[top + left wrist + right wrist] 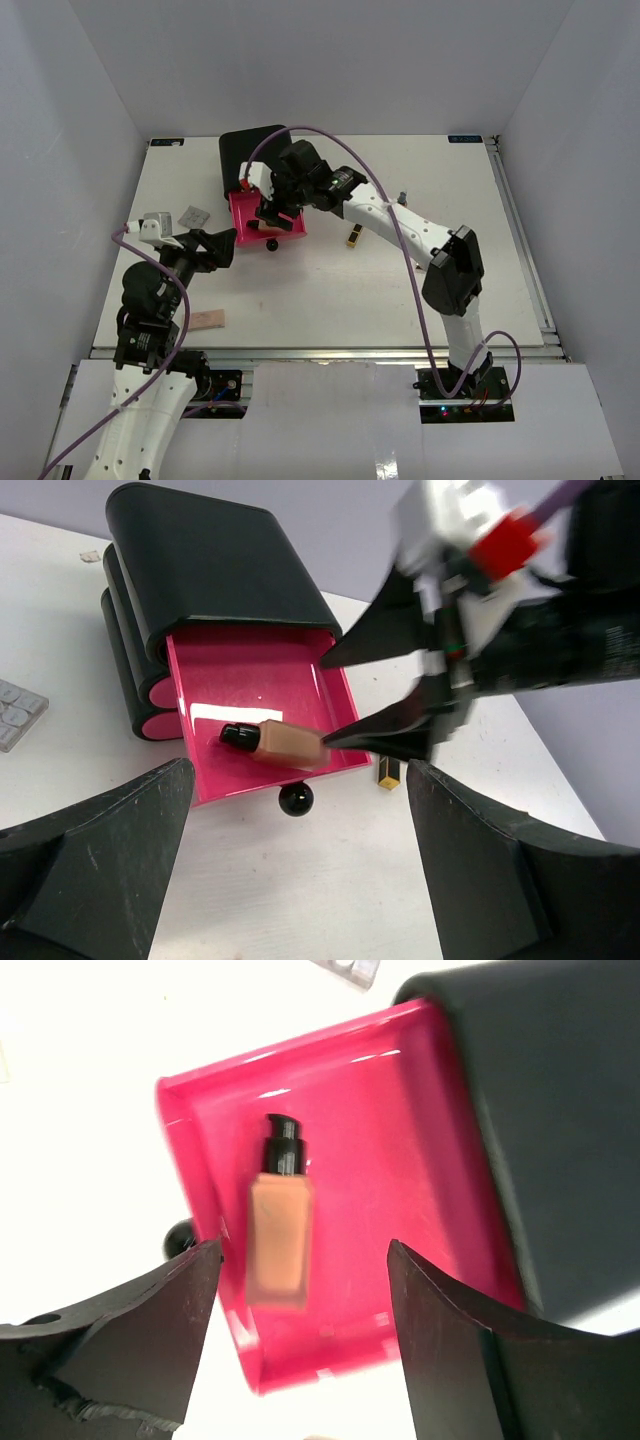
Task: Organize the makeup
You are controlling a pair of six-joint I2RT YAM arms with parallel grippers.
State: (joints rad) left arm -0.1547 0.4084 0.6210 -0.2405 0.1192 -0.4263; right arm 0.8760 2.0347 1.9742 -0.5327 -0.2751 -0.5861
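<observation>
One lipstick (388,772) (half behind drawer (250,670))

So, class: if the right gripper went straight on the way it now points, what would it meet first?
Most likely the bottle, lying in the pink drawer straight ahead of the open right gripper; the gap between them is hard to judge.

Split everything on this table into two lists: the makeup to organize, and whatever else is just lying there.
Makeup:
- foundation bottle, lying in the open drawer
- lipstick tube, on the table
- beige-pink pad, near the front edge
- grey palette, left of the drawer

Other:
- black box
- its pink drawer
- small grey item, too small to identify
</observation>
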